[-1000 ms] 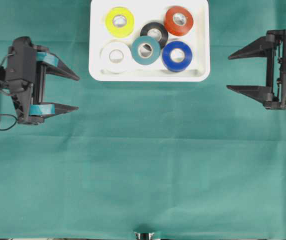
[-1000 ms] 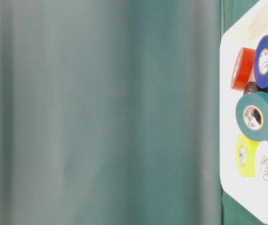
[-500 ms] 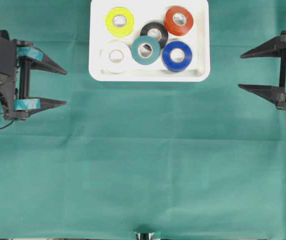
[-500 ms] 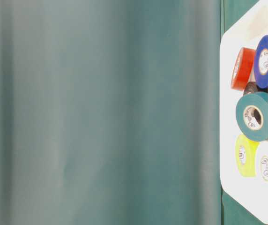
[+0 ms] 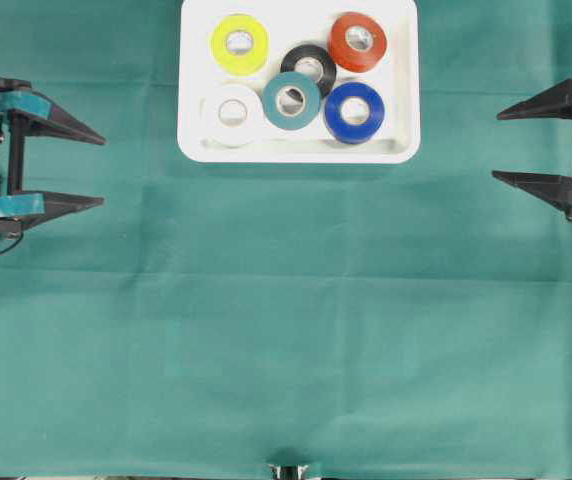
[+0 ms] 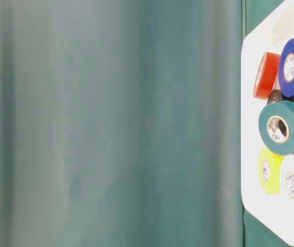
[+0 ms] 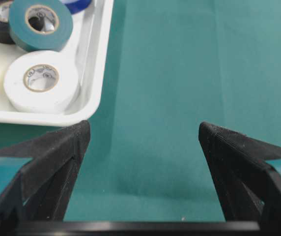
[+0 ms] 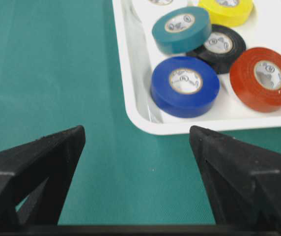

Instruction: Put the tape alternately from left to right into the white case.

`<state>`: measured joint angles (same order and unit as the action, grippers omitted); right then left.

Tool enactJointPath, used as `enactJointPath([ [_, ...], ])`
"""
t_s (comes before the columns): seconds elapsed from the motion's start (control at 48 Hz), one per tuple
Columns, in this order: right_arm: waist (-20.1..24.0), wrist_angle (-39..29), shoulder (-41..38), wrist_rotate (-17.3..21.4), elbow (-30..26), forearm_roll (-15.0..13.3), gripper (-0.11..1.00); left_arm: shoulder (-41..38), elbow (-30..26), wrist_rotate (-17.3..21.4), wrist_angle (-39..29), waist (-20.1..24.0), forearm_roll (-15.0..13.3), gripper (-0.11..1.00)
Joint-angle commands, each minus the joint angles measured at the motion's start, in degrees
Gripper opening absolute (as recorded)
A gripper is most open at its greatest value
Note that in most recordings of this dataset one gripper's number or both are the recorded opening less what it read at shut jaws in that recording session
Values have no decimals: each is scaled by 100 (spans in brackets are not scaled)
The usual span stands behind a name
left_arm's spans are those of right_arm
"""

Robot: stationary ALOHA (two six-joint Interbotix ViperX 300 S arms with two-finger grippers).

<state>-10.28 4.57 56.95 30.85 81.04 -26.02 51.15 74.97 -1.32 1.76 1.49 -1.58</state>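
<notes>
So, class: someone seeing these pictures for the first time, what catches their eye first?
The white case at the top centre of the green cloth, holding six bright tape rolls. Then the two black pincers, left pincer and right pincer, both open and empty at the cloth's side edges.

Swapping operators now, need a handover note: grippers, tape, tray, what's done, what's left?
Left gripper: open, empty, at the left edge of the green cloth.
Right gripper: open, empty, at the right edge.
All six glossy tape rolls lie in the shallow white plastic case: yellow, black, orange-red, white, teal, blue.
Done: every roll placed.
Left: nothing visible.
</notes>
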Motion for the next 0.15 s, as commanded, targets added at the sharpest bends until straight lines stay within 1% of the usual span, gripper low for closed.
enactJointPath([
  [0.0, 26, 0, 70, 18, 0, 9, 81, 123, 9, 9, 18, 26, 0, 99],
  [0.125, 26, 0, 176, 18, 62, 9, 81, 308, 123, 18, 0, 53, -9, 99],
])
